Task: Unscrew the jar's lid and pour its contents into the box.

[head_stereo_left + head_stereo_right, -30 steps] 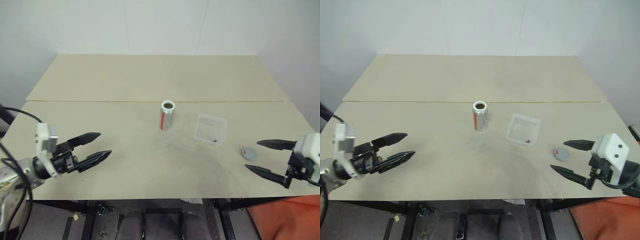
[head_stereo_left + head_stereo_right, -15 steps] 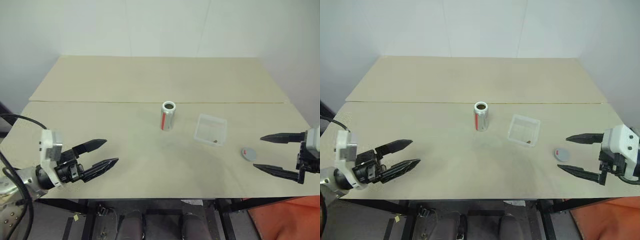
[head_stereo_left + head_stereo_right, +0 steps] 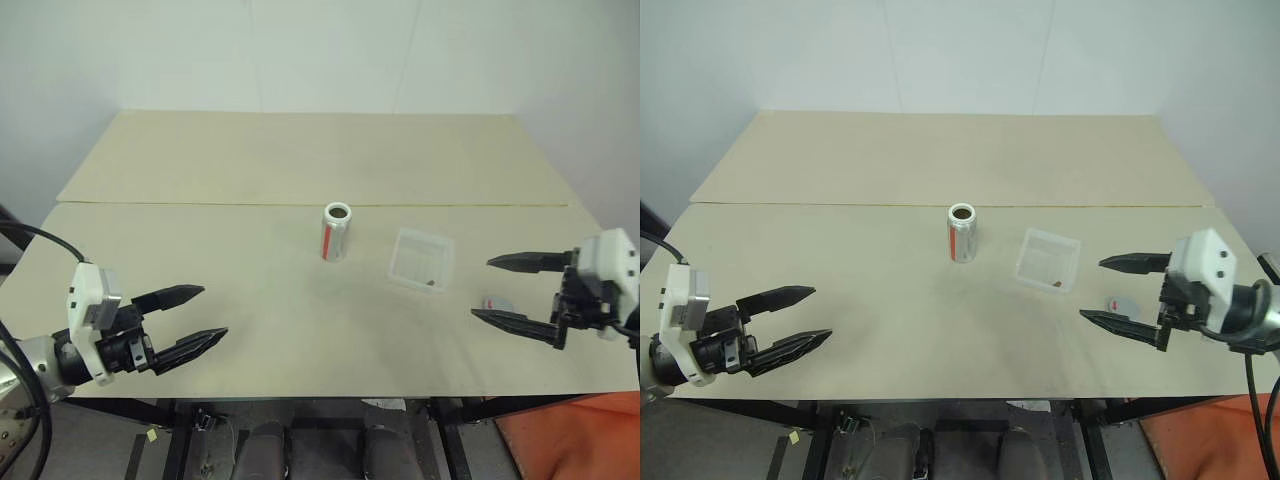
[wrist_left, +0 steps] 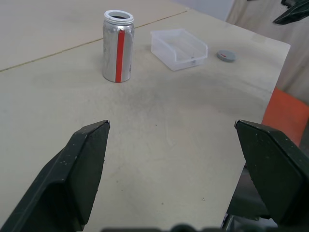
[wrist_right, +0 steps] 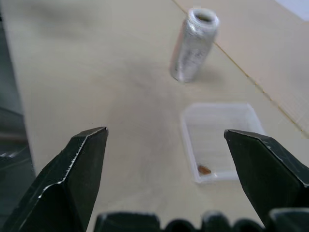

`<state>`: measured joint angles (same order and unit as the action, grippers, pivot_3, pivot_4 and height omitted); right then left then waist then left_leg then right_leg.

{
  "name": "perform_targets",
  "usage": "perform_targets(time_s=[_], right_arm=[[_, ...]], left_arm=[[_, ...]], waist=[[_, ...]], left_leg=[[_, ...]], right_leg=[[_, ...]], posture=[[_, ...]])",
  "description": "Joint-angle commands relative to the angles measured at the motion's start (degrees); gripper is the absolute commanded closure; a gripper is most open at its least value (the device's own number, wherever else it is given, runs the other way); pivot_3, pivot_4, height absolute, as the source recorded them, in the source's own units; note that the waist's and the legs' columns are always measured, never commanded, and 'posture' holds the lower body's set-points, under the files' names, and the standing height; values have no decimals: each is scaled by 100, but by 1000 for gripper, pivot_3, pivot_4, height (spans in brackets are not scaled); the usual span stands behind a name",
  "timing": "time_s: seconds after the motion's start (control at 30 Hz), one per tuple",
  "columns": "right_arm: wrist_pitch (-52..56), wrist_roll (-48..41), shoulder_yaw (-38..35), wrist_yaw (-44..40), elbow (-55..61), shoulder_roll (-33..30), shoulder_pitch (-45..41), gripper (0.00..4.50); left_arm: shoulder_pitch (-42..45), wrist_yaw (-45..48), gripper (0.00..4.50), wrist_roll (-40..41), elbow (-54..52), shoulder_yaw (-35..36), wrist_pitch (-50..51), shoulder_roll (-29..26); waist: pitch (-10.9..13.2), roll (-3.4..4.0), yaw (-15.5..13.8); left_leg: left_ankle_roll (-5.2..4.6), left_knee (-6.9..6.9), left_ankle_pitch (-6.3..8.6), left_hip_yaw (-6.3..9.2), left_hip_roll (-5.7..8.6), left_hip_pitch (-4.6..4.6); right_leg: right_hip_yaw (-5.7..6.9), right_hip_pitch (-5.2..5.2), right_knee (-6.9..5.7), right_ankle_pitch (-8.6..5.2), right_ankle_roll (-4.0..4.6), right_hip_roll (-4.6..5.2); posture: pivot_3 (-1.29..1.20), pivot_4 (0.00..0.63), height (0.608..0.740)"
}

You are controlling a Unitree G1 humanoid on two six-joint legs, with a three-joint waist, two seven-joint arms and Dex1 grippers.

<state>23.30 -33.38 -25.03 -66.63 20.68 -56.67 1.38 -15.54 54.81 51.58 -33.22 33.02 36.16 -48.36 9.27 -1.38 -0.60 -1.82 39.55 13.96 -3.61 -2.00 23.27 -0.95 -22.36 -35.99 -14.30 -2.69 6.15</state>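
A: L tool (image 3: 195,318) lower left of frame, jaws wide, holding nothing. Jar (image 3: 337,232) upright mid-frame on the surface (image 3: 300,160), mouth open

B: Box (image 3: 421,259) just right of jar, a dark bit in it. Lid (image 4: 226,55) lies right of box, partly behind R tool (image 3: 508,289), also wide, empty

A: Risk?

B: I'd guess R tool's lower finger knocks the lid or box if it dips; a side bump would tip the jar

Left hand (image 3: 190,318) fingers spread wide; right hand (image 3: 503,290) likewise, both empty.
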Motion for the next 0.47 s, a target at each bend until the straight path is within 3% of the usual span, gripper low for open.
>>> perform_targets(time_s=[0.03, 0.2, 0.37, 0.47], right_arm=[[278, -448, -30, 331, 230, 281, -185, 0], [334, -386, 448, 859, 470, 662, -565, 0], [320, -190, 849, 1014, 151, 707, -1035, 0], [190, -87, 1099, 785, 48, 632, -1126, 0]], left_arm=[[-26, -206, 9, 309, -221, 320, 152, -27], [-85, 245, 9, 442, -46, 642, 265, -431], [-382, 366, 9, 18, -202, 739, 100, -490], [-456, 256, 9, 135, -404, 874, 14, -254]], waist=[[1, 1, -1], [3, 1, 26], [6, 1, 32], [6, -1, 32]], left_leg=[[0, -2, 0, 1, -1, 1], [0, -16, 0, -1, -2, 1], [2, -25, -1, -8, 2, 3], [2, -38, -1, -10, 2, 5]], right_leg=[[0, -1, 0, 1, -1, -1], [-2, -10, 0, 14, -24, -1], [-3, -18, 5, -1, 3, 1], [-3, -24, 10, 5, -7, 1]], posture=[[0, 150, 740], [0, 150, 740], [0, 150, 740], [0, 150, 740]])
